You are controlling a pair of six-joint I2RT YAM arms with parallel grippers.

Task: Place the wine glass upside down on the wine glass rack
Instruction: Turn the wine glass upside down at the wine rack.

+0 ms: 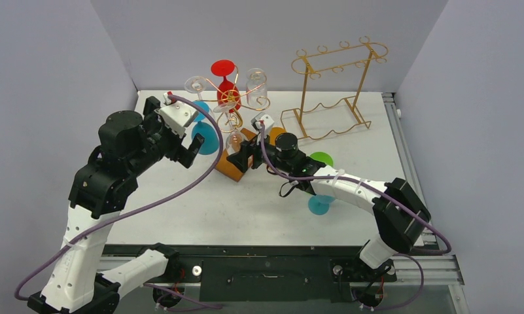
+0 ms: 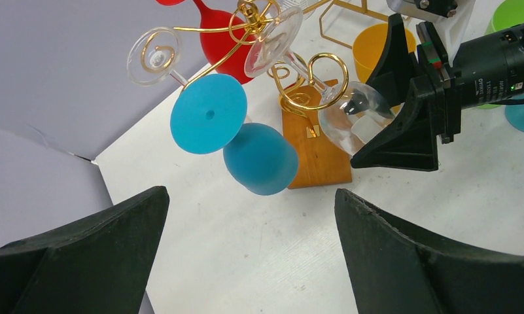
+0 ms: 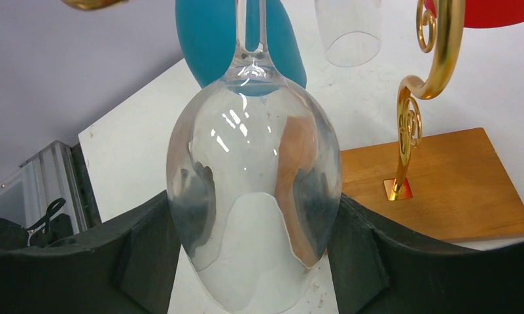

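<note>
Two pincers, two states. Your right gripper (image 3: 256, 252) is partly closed around the bowl of the clear wine glass (image 3: 256, 196) with one finger (image 3: 141, 255) on each flank. Both pads sit against the glass wall, so it holds the glass. The jaws stand fairly wide because the bowl is wide.

The glass is upside down, with the rim toward the table (image 1: 246, 209) and the stem straight up. It hangs over the near end of the wine glass rack (image 1: 231, 98), well above the wooden base (image 3: 436, 183). In the left wrist view the stem passes through a low gold curl (image 2: 311, 78) and the foot lies past it. I can't tell whether the foot rests on the wire.

Your left gripper (image 2: 249, 261) is fully open and empty, touching nothing. It hovers left of the rack, near the blue glass (image 2: 259, 157), which hangs inverted from another curl with its foot toward the camera.

Also on the rack arms:
- a red glass (image 1: 225, 82)
- a clear glass (image 1: 197, 85) at the left
- a clear tumbler (image 1: 256, 82) at the right

The taller gold frame rack (image 1: 334, 91) stands well apart at the back right. A yellow cup (image 2: 377, 49) and a green cup (image 1: 321, 159) sit behind the right arm, and a teal glass (image 1: 319, 204) shows beside its forearm.
</note>
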